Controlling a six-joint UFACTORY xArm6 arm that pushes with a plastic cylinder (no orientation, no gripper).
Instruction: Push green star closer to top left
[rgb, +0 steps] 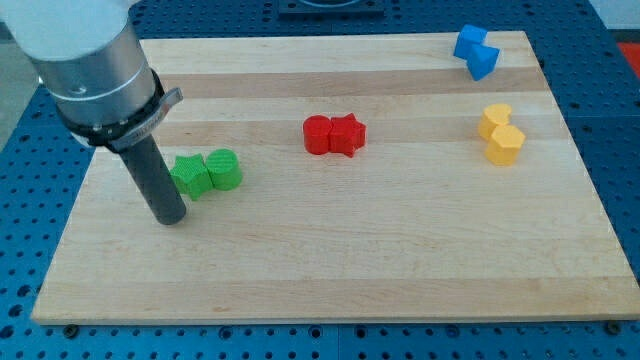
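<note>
The green star (189, 175) lies on the wooden board (330, 260) at the view's left, touching a green round block (224, 170) on its right. My tip (170, 217) rests on the board just below and left of the green star, very close to it. The rod rises up and left from the tip and hides a little of the board left of the star.
A red round block (318, 134) and a red star (347, 134) touch near the board's middle top. Two blue blocks (476, 52) sit at the top right. Two yellow blocks (500, 133) sit at the right.
</note>
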